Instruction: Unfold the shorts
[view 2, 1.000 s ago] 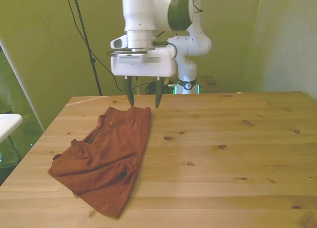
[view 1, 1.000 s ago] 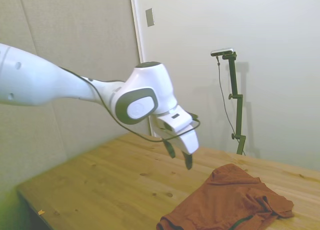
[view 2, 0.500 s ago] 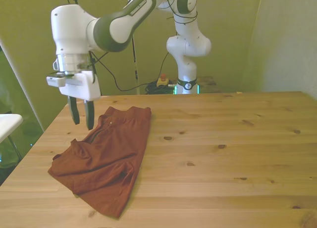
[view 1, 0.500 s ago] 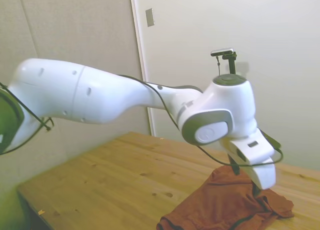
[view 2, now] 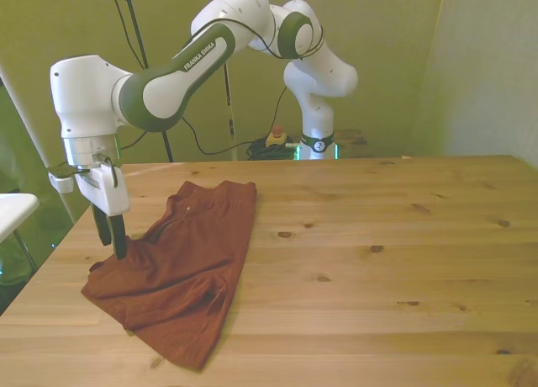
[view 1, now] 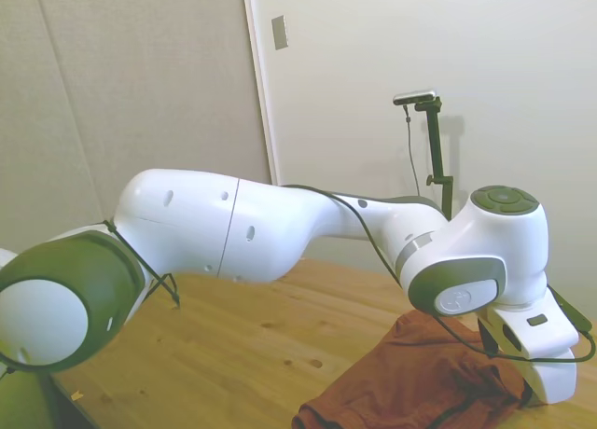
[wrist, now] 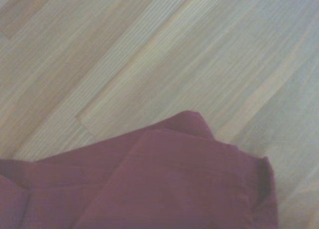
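We read the front view from left to right. The gripper sits at the picture's left, fingers pointing down and fully open, with nothing pinched between them. Its tips are at the leftmost corner of the shorts, touching or just above the cloth; we cannot tell which. From there the garment runs to the right and toward the upper middle of the frame, its long axis going diagonally from the lower-left corner up to the waistband end near the picture's centre. It lies folded on the wooden table, in the left half of the board.

In the wrist view, a folded corner of the shorts fills the lower part over bare planks. In the side view, the gripper is low at the lower right, against the cloth.

Against half a second ago: the hand has travelled left and down, from beside the waistband edge to this corner. The shorts have not shifted.

We judge a corner grasp comes next.
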### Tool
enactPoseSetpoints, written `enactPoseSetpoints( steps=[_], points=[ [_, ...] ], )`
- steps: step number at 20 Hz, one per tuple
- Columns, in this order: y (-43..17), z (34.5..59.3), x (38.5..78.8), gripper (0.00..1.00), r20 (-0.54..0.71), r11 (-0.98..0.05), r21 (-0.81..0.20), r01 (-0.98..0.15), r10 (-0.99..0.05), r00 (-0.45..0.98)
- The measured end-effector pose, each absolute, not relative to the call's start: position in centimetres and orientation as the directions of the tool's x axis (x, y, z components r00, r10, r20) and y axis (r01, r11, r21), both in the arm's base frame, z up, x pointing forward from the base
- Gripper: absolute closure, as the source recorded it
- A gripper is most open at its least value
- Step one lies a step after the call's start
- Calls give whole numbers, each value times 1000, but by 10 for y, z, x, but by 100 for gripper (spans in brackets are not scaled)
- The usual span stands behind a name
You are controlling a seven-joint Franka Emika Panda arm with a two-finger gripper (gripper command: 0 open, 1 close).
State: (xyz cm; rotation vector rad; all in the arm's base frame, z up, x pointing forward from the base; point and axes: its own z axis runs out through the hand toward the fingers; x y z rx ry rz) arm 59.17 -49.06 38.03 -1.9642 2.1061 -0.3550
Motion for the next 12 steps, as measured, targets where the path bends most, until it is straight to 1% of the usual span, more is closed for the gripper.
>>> enactPoseSetpoints(
  steps=[5, 12],
  points=[
    [-484, 369, 606, 100, -26, 55, -340, -939, -998, -50],
    [-483, 360, 606, 100, -39, 57, -325, -944, -998, -47]
  ],
)
